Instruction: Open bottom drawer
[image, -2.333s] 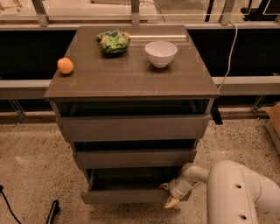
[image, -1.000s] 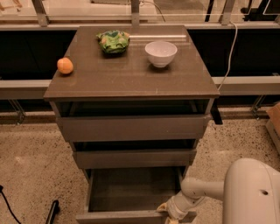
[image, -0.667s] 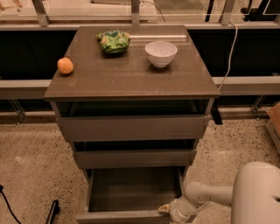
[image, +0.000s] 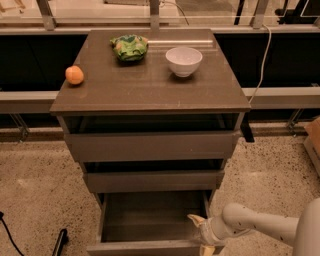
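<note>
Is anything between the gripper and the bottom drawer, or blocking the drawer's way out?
Nothing visible. The gripper is right at the front right corner of the bottom drawer, with nothing between them. The drawer stands pulled out, its inside showing. What lies ahead of its front is outside the picture, so that I cannot judge.

text: none readable | claw (image: 200, 234): at bottom drawer (image: 145, 220) front-right corner
</note>
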